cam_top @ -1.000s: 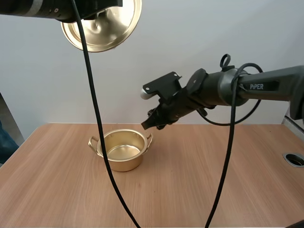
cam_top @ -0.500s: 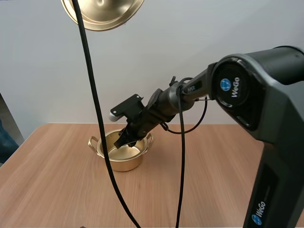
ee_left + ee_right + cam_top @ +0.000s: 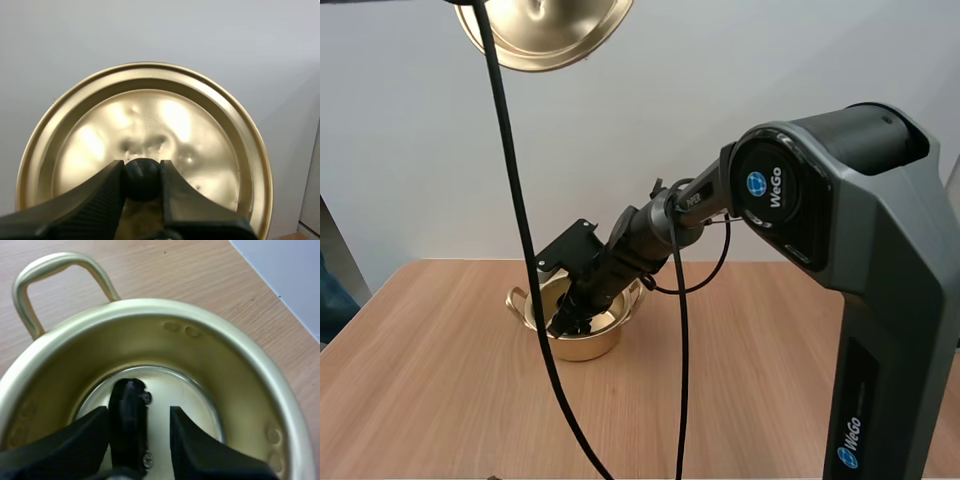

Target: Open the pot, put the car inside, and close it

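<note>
The gold pot (image 3: pixel 603 340) stands uncovered on the wooden table. My right gripper (image 3: pixel 566 322) reaches down inside it. Seen from the right wrist, the small black car (image 3: pixel 128 420) stands on end over the pot's floor (image 3: pixel 190 405) between the fingers of my right gripper (image 3: pixel 137 412). The car rests against one finger (image 3: pixel 70 440), and a pale gap separates it from the other finger (image 3: pixel 200 445). High above the table hangs the gold lid (image 3: pixel 548 30). My left gripper (image 3: pixel 142 175) is shut on the lid's black knob (image 3: pixel 142 178), with the lid (image 3: pixel 165 115) tilted to face outward.
The pot's loop handle (image 3: pixel 55 270) juts out over bare wood. Table surface (image 3: pixel 740 400) stretches in front of and to the right of the pot. The right arm's large grey base (image 3: pixel 880 300) rises at the right.
My right arm has swung left and down, carrying the car from above the pot's right side into the pot. The lid has edged slightly up and right.
</note>
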Motion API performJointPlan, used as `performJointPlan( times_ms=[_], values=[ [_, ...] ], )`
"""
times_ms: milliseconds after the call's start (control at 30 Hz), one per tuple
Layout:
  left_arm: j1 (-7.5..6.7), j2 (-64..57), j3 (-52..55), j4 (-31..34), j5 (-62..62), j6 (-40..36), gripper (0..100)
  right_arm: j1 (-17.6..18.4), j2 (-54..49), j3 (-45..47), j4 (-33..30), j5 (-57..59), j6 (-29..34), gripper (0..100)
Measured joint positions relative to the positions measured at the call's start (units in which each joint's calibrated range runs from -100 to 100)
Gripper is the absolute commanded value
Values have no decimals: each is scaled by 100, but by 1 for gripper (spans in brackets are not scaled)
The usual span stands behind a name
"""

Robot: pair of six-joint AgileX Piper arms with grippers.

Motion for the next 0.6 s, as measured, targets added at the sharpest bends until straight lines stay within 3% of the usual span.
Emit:
performJointPlan(
  times_ms=[67, 133, 467, 600],
  values=[
    [0, 0, 0, 12, 11, 14, 0, 0, -11, 0, 0, 0, 42, 33],
    [0, 0, 0, 29, 11, 85, 0, 0, -102, 0, -38, -58, 125, 0],
    [0, 0, 0, 40, -191, 628, 0, -262, -1211, 0, -40, -432, 341, 0],
    [0, 87, 0, 293, -332, 864, 0, -743, -2194, 0, -28, -320, 559, 0]
  ],
)
